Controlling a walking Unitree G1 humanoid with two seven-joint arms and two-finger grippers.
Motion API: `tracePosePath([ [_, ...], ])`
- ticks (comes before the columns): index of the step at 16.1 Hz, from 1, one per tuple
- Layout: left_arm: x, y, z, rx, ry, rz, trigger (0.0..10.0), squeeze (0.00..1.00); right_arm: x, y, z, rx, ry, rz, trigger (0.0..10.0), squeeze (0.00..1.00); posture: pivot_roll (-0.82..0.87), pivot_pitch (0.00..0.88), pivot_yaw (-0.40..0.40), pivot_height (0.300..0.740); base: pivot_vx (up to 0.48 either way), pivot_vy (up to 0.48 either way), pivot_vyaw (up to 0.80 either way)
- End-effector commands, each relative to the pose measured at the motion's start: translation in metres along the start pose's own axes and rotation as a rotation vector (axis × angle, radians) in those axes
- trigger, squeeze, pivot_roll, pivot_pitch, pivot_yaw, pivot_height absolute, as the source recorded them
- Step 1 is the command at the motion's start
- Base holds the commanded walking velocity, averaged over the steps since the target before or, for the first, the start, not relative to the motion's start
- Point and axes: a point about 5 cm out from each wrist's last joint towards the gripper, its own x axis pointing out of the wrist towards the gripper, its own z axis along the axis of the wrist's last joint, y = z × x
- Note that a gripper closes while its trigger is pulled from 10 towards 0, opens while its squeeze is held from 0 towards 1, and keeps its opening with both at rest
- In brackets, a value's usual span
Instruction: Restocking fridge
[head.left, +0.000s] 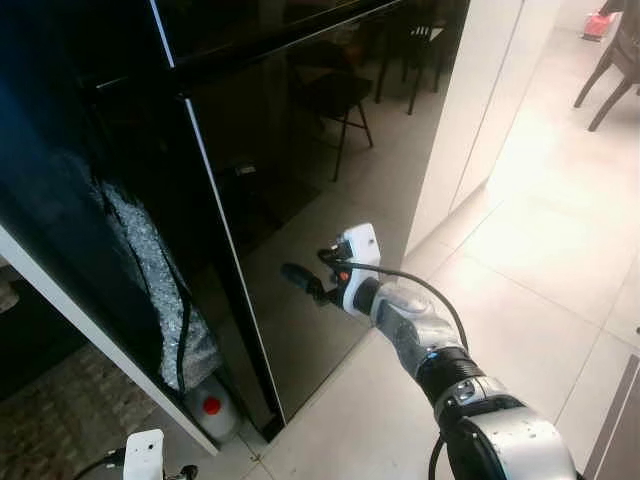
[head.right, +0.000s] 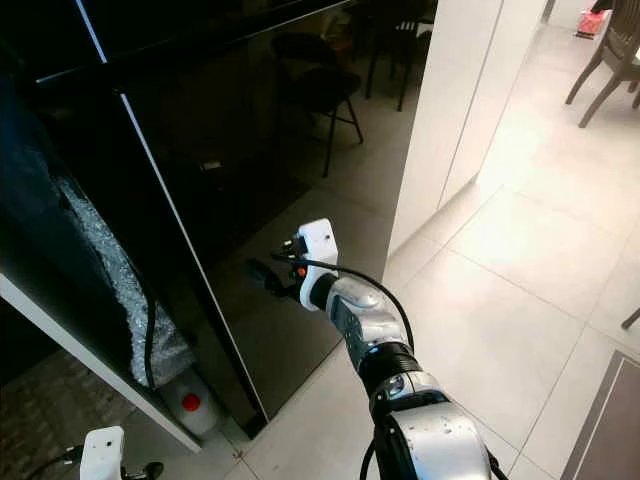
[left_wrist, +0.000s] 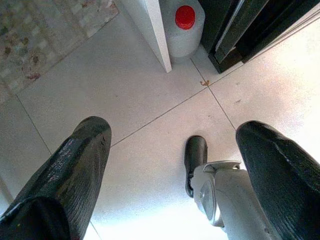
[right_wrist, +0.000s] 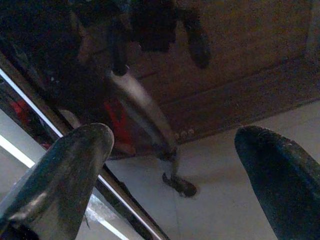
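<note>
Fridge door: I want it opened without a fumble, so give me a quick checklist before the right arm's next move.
1. Right gripper open: ok, fingers spread in the wrist view.
2. Right gripper at the black fridge door: ok, close to the glass; contact cannot tell.
3. Handle or edge located: cannot tell.
4. Left gripper empty: ok, hanging open over the floor.
5. White jug clear of door swing: cannot tell.

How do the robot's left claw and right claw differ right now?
The right claw is raised, reaching toward the glossy black fridge door; the left claw hangs low, pointing down at the pale tiled floor. The right faces dark reflective glass, the left a white jug with a red cap. Both are open and hold nothing.
</note>
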Motion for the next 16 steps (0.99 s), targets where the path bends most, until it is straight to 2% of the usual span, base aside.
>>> tracePosePath([
  [1, 0.0, 0.0, -0.003, -0.02, 0.012, 0.01, 10.0, 0.0, 0.002, -0.001, 0.008, -0.013, -0.021, -0.023, 10.0, 0.0, -0.06, 0.0, 0.03, 0.74, 0.0, 0.0, 0.0],
  [5, 0.0, 0.0, -0.002, -0.028, 0.009, 0.01, 10.0, 0.0, -0.007, -0.011, 0.0, 0.001, -0.035, -0.048, 10.0, 0.0, -0.06, 0.0, 0.027, 0.74, 0.0, 0.0, 0.0],
  [7, 0.0, -0.001, -0.002, -0.033, 0.009, 0.011, 10.0, 0.0, -0.019, -0.024, 0.004, 0.001, -0.098, -0.118, 10.0, 0.0, -0.05, 0.0, 0.015, 0.74, 0.0, 0.0, 0.0],
  [8, 0.0, -0.001, -0.003, -0.04, 0.009, 0.014, 10.0, 0.0, -0.031, -0.035, 0.005, 0.019, -0.155, -0.181, 10.0, 0.0, -0.05, 0.0, 0.013, 0.74, 0.0, 0.0, 0.0],
  [9, 0.0, -0.001, -0.003, -0.045, 0.01, 0.017, 10.0, 0.0, -0.045, -0.045, 0.003, 0.012, -0.184, -0.255, 10.0, 0.0, -0.06, 0.0, 0.005, 0.74, 0.0, 0.0, 0.0],
  [10, 0.0, -0.002, -0.004, -0.043, 0.015, 0.017, 10.0, 0.0, -0.07, -0.064, -0.005, 0.043, -0.215, -0.408, 10.0, 0.0, -0.07, 0.0, 0.006, 0.74, 0.0, 0.0, 0.0],
  [12, 0.0, -0.001, -0.005, -0.037, 0.02, 0.016, 10.0, 0.0, -0.111, -0.092, -0.015, 0.073, -0.272, -0.635, 10.0, 0.0, -0.07, 0.0, 0.008, 0.74, 0.0, 0.0, 0.0],
  [13, 0.0, -0.001, -0.005, -0.037, 0.021, 0.016, 10.0, 0.0, -0.134, -0.108, -0.022, 0.098, -0.271, -0.787, 10.0, 0.0, -0.08, 0.0, 0.009, 0.74, 0.0, 0.0, 0.0],
  [14, 0.0, -0.001, -0.005, -0.037, 0.022, 0.016, 10.0, 0.0, -0.147, -0.117, -0.027, 0.128, -0.268, -0.871, 10.0, 0.0, -0.08, 0.0, 0.011, 0.74, 0.0, 0.0, 0.0],
  [15, -0.001, -0.001, -0.006, -0.037, 0.024, 0.015, 10.0, 0.0, -0.181, -0.134, -0.056, 0.216, -0.179, -1.027, 10.0, 0.0, -0.09, 0.0, 0.013, 0.74, 0.0, 0.0, 0.0],
  [16, -0.001, -0.001, -0.006, -0.036, 0.025, 0.014, 10.0, 0.0, -0.196, -0.135, -0.078, 0.243, -0.082, -1.068, 10.0, 0.0, -0.09, 0.0, 0.011, 0.74, 0.0, 0.0, 0.0],
])
